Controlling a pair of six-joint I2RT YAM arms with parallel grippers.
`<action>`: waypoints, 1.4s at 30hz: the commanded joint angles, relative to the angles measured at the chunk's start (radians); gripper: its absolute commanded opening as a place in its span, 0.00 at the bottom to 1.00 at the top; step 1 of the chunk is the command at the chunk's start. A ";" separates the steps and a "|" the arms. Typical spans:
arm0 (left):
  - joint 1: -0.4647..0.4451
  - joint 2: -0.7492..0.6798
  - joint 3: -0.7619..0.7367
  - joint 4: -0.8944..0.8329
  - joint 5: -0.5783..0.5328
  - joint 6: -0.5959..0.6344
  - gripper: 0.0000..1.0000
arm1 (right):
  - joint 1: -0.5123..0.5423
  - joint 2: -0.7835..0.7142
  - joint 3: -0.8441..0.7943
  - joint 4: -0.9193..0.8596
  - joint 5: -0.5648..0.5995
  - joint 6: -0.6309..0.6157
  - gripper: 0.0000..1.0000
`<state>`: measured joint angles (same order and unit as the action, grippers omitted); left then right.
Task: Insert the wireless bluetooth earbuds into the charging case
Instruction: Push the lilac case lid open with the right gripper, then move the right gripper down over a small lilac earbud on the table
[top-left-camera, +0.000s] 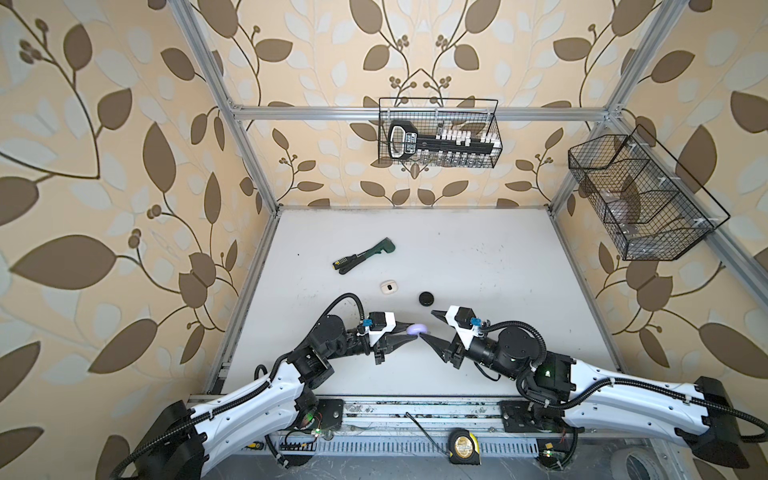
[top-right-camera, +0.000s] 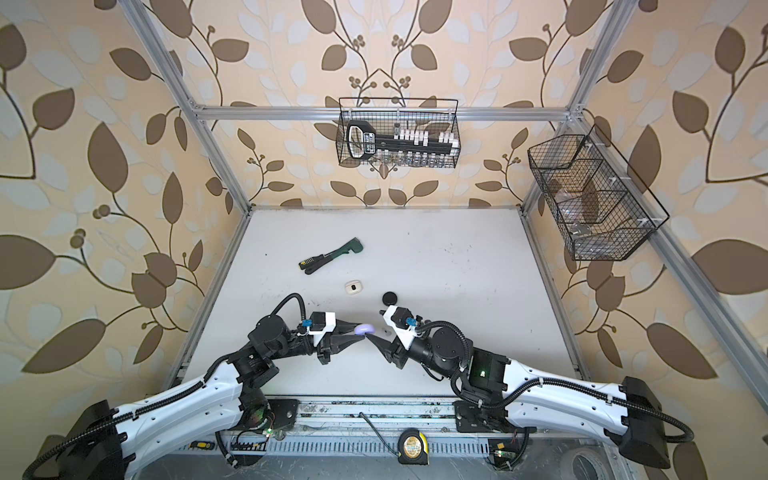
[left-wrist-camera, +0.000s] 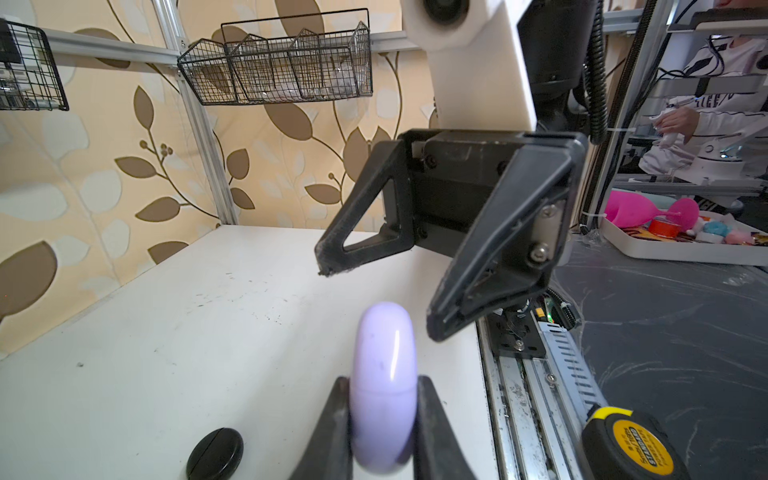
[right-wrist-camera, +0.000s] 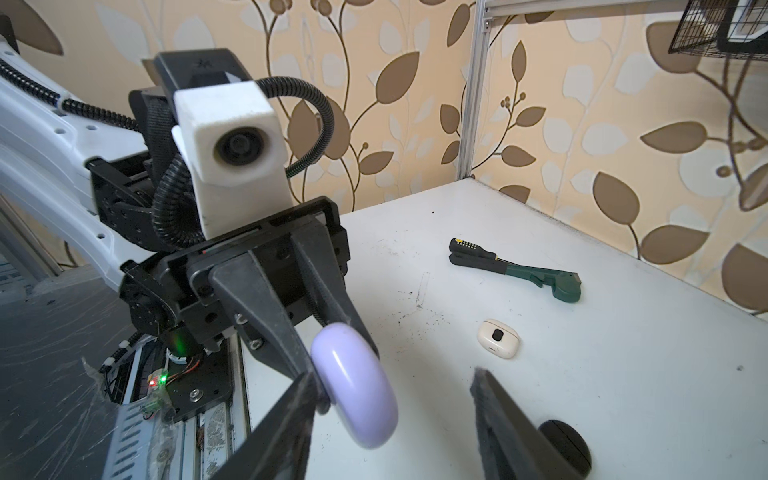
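Two arms converge well above the worktop (top-left-camera: 478, 270): left end effector (top-left-camera: 412, 331) pinching the lilac charging case (top-left-camera: 419, 329); right end effector (top-left-camera: 427, 324) spread, just beside it.

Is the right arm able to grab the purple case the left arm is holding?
Probably yes. The right arm has its jaws open and pointed at the purple case, with nothing between them. The left arm pinches only one end, so the other end sticks out free.
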<state>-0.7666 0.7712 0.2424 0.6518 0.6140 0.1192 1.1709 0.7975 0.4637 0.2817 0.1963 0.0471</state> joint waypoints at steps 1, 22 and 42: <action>-0.007 -0.020 -0.001 0.080 0.061 -0.014 0.00 | 0.004 0.016 0.018 0.020 -0.013 -0.021 0.60; -0.007 0.034 -0.005 0.127 0.117 0.004 0.00 | -0.076 0.025 0.033 -0.008 0.031 0.074 0.55; -0.007 0.198 -0.121 0.525 -0.056 -0.116 0.00 | -0.083 -0.052 0.249 -0.510 0.254 0.363 0.68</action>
<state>-0.7666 0.9436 0.1326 0.9764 0.5865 0.0429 1.0966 0.7670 0.6510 -0.0116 0.3367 0.2939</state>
